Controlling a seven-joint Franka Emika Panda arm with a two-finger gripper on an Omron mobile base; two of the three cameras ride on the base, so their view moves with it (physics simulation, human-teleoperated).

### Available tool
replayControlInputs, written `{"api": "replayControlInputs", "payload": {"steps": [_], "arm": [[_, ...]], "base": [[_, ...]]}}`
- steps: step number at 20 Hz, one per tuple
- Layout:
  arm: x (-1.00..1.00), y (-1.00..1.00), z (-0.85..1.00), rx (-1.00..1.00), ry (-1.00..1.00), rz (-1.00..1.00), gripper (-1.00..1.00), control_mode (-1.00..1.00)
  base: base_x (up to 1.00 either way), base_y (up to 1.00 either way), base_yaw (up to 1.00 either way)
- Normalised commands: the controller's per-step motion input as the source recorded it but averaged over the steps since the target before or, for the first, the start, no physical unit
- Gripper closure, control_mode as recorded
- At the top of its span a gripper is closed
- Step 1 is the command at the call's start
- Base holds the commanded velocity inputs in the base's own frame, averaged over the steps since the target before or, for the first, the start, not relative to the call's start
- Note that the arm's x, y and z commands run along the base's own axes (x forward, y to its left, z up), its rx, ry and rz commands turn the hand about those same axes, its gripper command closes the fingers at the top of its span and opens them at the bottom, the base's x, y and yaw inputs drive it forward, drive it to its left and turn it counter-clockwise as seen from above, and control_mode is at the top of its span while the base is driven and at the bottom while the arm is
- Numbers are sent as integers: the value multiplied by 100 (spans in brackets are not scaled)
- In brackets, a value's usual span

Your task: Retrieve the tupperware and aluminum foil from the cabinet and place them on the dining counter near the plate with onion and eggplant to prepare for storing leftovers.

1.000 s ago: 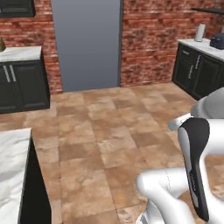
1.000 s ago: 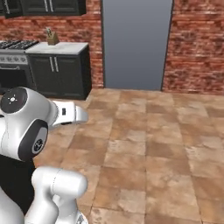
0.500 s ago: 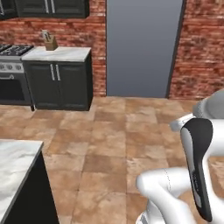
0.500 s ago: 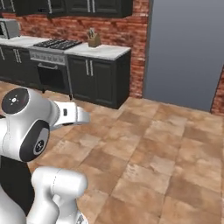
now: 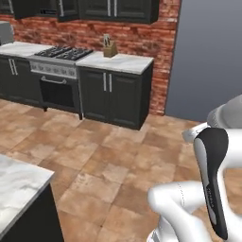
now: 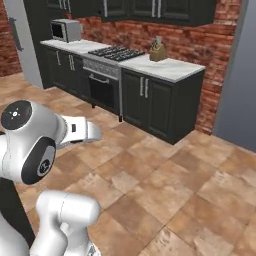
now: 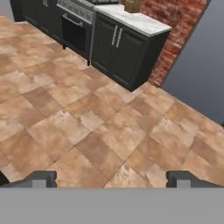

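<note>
Swinging round with the base, both base views have shifted since a second ago: the grey door that stood centred then now sits at the right edge, and a stove run has come into sight, so the cameras turned, not the furniture

Counted now: one stove (image 5: 61, 53) with one oven door below it, one knife block (image 5: 109, 47) on one pale bench (image 5: 118, 62), one two-door lower unit (image 5: 109, 97) under that bench, one microwave (image 6: 66, 31) further along the run, and one corner of the dining counter (image 5: 19, 182) at the lower left of the left base view. One row of dark upper doors with silver bar handles, the cabinet (image 5: 118, 8), hangs over the stove and bench, high above and well ahead of the gripper; its doors over the stove are open, and tupperware and foil cannot be seen

In the hand view the gripper (image 7: 113, 178) has its two dark fingertips (image 7: 41, 178) standing far apart, at full spread, with nothing between them and touching nothing. Bare brown floor tiles (image 7: 100, 131) lie straight ahead of it. Beyond the tiles, well apart from the gripper, the lower unit and bench stand ahead and a little left, with the brick wall (image 7: 175, 26) behind them and the grey door (image 7: 205, 57) ahead to the right
</note>
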Motion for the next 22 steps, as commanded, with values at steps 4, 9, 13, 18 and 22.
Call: {"api": "replayControlInputs", "payload": {"steps": [4, 9, 13, 18, 22], "arm": [[0, 0, 0, 0, 0, 0, -100, 100], [0, 0, 0, 0, 0, 0, -100, 100], [0, 0, 0, 0, 0, 0, -100, 100], [0, 0, 0, 0, 0, 0, -100, 100], [0, 0, 0, 0, 0, 0, -100, 100]], "base": [[100, -25, 48], [100, -21, 41], [100, -4, 18], [97, 29, 1], [91, 78, -11]]}}
